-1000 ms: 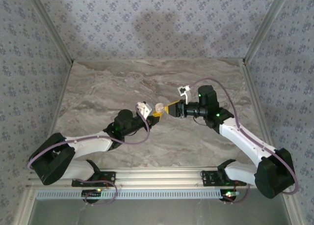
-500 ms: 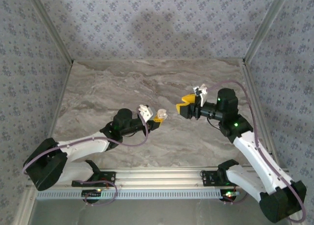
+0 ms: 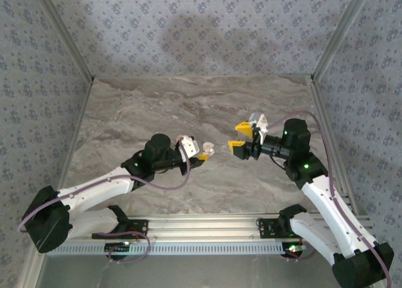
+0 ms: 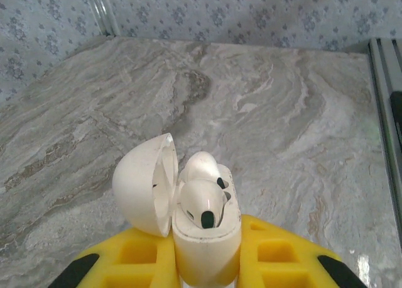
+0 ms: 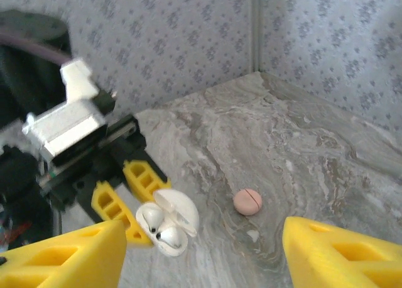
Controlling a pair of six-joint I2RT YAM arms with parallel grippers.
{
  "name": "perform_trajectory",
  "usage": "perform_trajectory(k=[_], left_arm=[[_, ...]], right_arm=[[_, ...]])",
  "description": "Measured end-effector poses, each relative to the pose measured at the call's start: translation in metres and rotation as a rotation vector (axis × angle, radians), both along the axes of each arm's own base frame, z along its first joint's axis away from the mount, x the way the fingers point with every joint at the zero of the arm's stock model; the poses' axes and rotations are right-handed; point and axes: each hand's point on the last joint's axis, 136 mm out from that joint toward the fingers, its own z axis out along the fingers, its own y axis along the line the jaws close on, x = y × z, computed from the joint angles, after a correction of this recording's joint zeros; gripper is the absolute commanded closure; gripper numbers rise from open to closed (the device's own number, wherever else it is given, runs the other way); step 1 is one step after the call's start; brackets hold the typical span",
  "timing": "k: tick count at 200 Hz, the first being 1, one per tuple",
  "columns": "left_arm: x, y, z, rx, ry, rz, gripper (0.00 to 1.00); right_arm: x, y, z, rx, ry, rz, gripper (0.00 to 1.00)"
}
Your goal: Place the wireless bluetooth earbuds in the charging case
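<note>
Left jaws clamped on the charging case (image 4: 204, 250), and what a clear look from the left wrist: the yellow fingers (image 4: 125, 272) pinch the base half from both sides, and the rest of the case sticks out past their tips. Lid (image 4: 144, 184) swung open, standing up on the left side of the base. Inside, both wireless bluetooth earbuds (image 4: 202, 203) are seated, one just behind the other, dark spots showing on the white shells.

From above, the case (image 3: 208, 149) sits right at the tip of the left jaws, and the right jaws are well apart from it, off to the other side.

Right jaws spread wide, nothing between them. Their two yellow fingers (image 5: 69, 256) frame the right wrist view. Ahead of them, nearer the left-hand finger, is the open case (image 5: 169, 224). Further ahead, between the two fingers, a small round pink piece (image 5: 247, 202) with a line across it lies on the marbled table (image 5: 314, 156).
</note>
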Motion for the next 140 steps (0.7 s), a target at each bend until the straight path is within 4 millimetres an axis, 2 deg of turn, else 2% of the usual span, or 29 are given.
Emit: perform_trajectory(k=[49, 96, 140], left_arm=[[-0.006, 0.004, -0.002, 0.064, -0.02, -0.029, 0.88], [-0.012, 0.003, -0.005, 0.089, -0.023, -0.05, 0.88], [-0.017, 0.0, -0.006, 0.095, -0.019, -0.067, 0.88]], right_arm=[[-0.031, 0.021, -0.031, -0.153, -0.136, 0.19, 0.23], [-0.036, 0.036, -0.064, -0.265, -0.122, 0.297, 0.17], [-0.031, 0.05, -0.074, -0.329, -0.136, 0.349, 0.17]])
